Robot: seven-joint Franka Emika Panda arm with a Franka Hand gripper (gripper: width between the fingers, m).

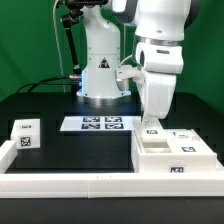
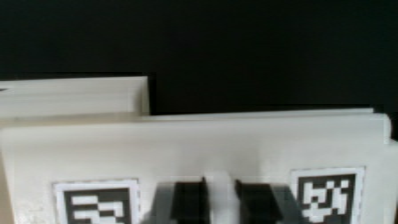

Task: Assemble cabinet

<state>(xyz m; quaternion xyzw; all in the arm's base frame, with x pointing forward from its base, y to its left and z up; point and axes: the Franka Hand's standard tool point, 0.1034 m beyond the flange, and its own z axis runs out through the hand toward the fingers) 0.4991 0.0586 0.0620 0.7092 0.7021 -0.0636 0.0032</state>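
The arm (image 1: 158,45) is made of glossy white rounded shells with dark seams at the joints. The end effector (image 1: 152,118) is boxy and white. Well behind it, the base (image 1: 100,75) bears a black triangle sticker (image 1: 100,67), with black cables (image 1: 68,35) alongside.

Marker board (image 1: 102,124), small tagged cube (image 1: 27,134)

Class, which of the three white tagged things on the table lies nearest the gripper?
The cabinet, the large box at the exterior view's right, under the gripper; the small cube and marker board lie apart.
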